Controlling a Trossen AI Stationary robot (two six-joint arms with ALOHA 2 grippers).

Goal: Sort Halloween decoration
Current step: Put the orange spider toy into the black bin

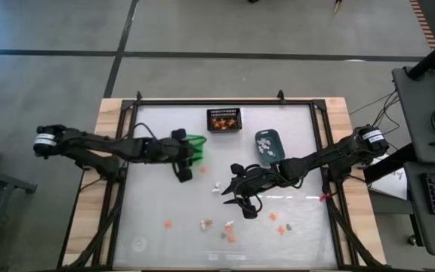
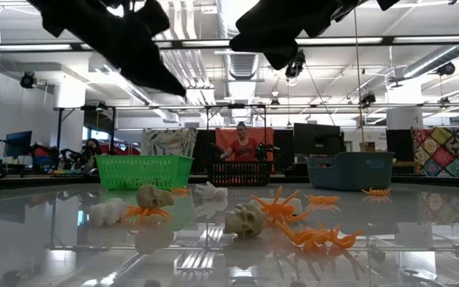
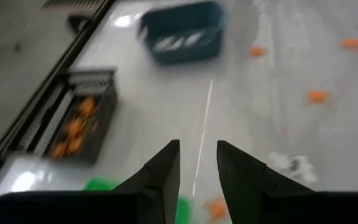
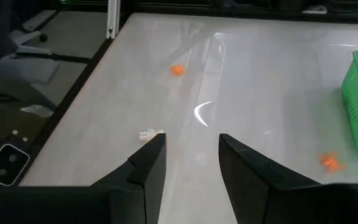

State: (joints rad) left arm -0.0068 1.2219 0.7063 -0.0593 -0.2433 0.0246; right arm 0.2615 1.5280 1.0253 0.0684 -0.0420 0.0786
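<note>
High view: left end effector [image 1: 181, 175] beside green bin [image 1: 193, 148]; right end effector [image 1: 231, 195] mid-bench [image 1: 157, 219]. Trinkets [image 1: 229, 233] scattered along near side; more in black mesh bin [image 1: 224, 119] and blue-grey bin [image 1: 267, 145].
Low view: skulls and orange spiders on bench.
Left wrist view: fingers [image 3: 160, 177] apart, nothing held.
Right wrist view: fingers [image 4: 145, 171] apart, nothing held.
</note>
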